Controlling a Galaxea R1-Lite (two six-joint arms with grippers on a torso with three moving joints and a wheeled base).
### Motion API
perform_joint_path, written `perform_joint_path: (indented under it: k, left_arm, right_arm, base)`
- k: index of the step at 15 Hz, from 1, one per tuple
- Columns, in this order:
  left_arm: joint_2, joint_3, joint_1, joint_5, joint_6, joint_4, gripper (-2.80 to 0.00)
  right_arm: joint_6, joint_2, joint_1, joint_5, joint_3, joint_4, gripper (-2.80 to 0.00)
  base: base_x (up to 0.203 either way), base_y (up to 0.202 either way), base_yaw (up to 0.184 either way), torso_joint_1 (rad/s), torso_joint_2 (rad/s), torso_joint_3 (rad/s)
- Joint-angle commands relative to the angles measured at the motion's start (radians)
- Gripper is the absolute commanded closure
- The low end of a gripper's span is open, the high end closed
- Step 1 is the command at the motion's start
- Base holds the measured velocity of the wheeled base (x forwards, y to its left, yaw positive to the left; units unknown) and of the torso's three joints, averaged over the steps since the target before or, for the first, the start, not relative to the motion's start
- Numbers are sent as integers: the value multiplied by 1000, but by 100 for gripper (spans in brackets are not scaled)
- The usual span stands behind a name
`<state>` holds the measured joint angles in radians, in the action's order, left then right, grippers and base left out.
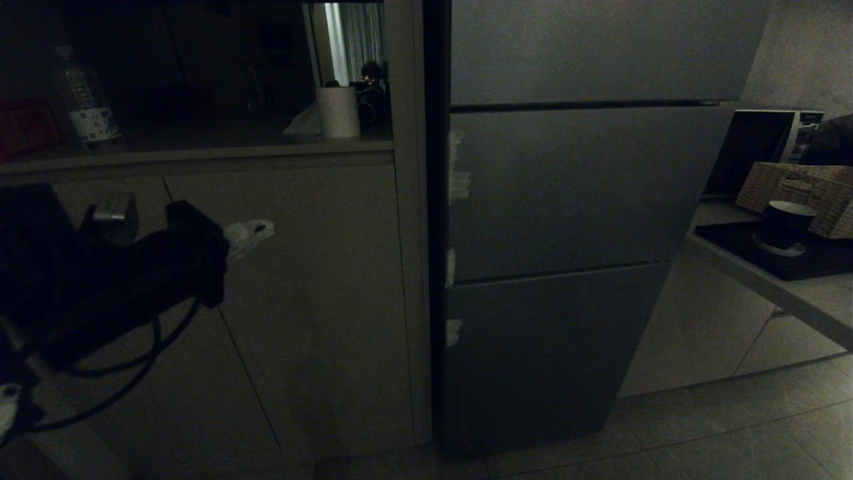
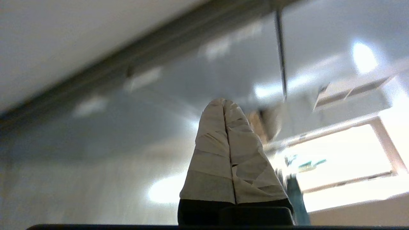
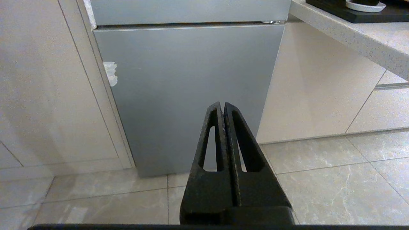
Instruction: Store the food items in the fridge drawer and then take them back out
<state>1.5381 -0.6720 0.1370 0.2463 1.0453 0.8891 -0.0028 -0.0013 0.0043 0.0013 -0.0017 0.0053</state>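
Note:
The grey fridge [image 1: 566, 200] stands in front of me with all its doors closed, so the fridge drawer is hidden. No food items are in view. My left gripper [image 1: 256, 232] is raised at the left in front of the pale cabinet doors, left of the fridge. Its tape-wrapped fingers [image 2: 211, 150] are pressed together with nothing between them, and they face the glossy fridge front [image 2: 159, 105]. My right gripper [image 3: 222, 104] is shut and empty, held low and pointing at the bottom fridge door [image 3: 191, 80] and the tiled floor.
A counter [image 1: 766, 280] juts out at the right, carrying a wicker basket [image 1: 793, 193], a dark cup [image 1: 785, 227] and a microwave [image 1: 766, 147]. The shelf at upper left holds a bottle [image 1: 86, 100], a paper roll [image 1: 338, 111] and a red box [image 1: 23, 127].

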Motion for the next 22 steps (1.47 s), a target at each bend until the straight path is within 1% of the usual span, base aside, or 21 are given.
perform_joint_path:
  k: [1,3,4,6,7,8,10,16,19,22]
  left_arm:
    - [204,-112,10,-24,9,47,0]
    - [339,-247,39,-89,13,95,0]
    - [405,-291,64,-132,8,151,0]
    - [475,-330,131,-215,-31,339,0]
    - [478,-308,154,-234,-64,367,0]
    - [473,-300,160,-237,-70,373,0]
    - [448,-244,167,-233,-71,373,0]
    - [224,-37,233,-232,-71,372,0]
    - [132,85,241,-231,-70,373,0]
    - [49,146,244,-233,-66,373,0]
  right_arm:
    - [0,1,0,0,0,-1,0]
    - [0,0,0,0,0,1,0]
    - [0,1,0,0,0,1,0]
    - [0,1,0,0,0,1,0]
    - [0,1,0,0,0,1,0]
    - [0,1,0,0,0,1,0]
    - [0,1,0,0,0,1,0]
    - [0,0,0,0,0,1,0]
    - [-3,1,0,0,0,-1,0]
    - [-8,1,0,2,0,-1,0]
  base:
    - [0,0,0,0,0,0]
    - [0,0,0,0,0,0]
    - [0,0,0,0,0,0]
    - [0,0,0,0,0,0]
    - [0,0,0,0,0,0]
    - [0,0,0,0,0,0]
    - [0,0,0,0,0,0]
    - [0,0,0,0,0,0]
    - [0,0,0,0,0,0]
    - [0,0,0,0,0,0]
